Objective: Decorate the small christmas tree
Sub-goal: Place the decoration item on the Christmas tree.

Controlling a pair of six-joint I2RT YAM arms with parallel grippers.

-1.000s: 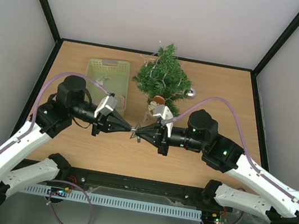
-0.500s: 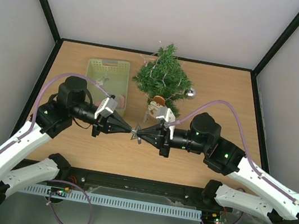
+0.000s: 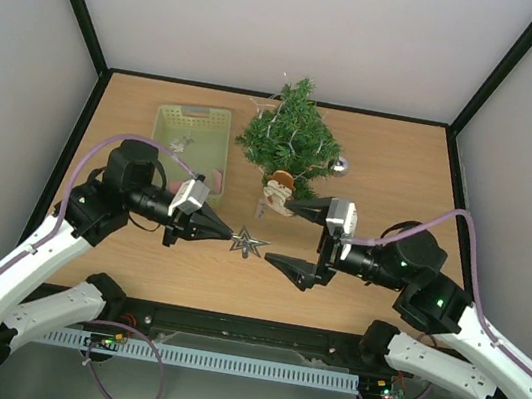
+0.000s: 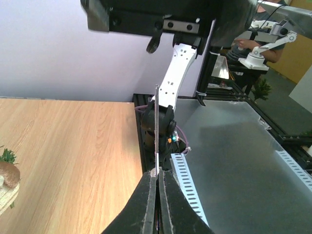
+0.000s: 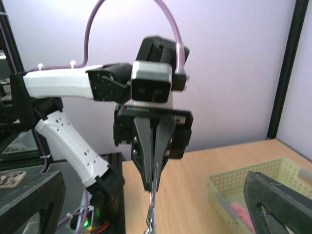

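The small christmas tree (image 3: 291,138) stands at the back middle of the table, with white threads in its branches and a brown figure ornament (image 3: 277,189) at its front foot. A silver star ornament (image 3: 249,243) hangs in the air in front of the tree, and my left gripper (image 3: 233,236) is shut on its left point. The left wrist view shows the star (image 4: 156,122) edge-on, rising from my shut left gripper (image 4: 159,171). My right gripper (image 3: 281,229) stands wide open just right of the star, apart from it. Its fingers (image 5: 280,204) frame the left gripper (image 5: 155,146) and the star (image 5: 152,217).
A pale green basket (image 3: 193,137) sits left of the tree with a pink item and small ornaments inside; it also shows in the right wrist view (image 5: 243,187). A silver bauble (image 3: 340,166) lies at the tree's right side. Bare wood lies on the right half.
My right gripper let go of the star, opened wide and drew back to the right. The left gripper kept the star and barely moved.
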